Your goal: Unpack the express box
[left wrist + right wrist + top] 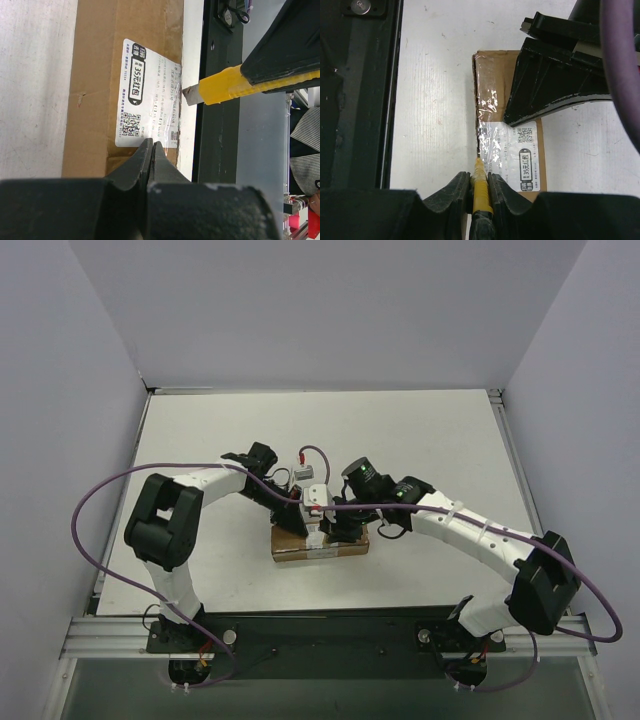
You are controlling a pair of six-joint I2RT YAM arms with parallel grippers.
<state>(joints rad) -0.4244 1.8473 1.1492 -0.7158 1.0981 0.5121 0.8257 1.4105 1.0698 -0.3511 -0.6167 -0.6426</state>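
The express box point(320, 548) is a long brown cardboard parcel lying flat near the table's front edge. Its white label point(145, 95) and clear tape strip point(490, 125) face up. My left gripper point(152, 145) is shut with nothing in it, its tips down on the box top by the label. From the right wrist it shows as a black wedge point(555, 85) across the box. My right gripper point(479, 175) is shut on a yellow utility knife point(225, 85). The knife's short blade point(191, 95) meets the taped seam along the box's front edge point(479, 150).
The black base rail point(320, 635) runs just in front of the box, a narrow strip of white table point(435, 100) between them. Purple cables point(100, 500) loop off both arms. Grey walls enclose the table on three sides.
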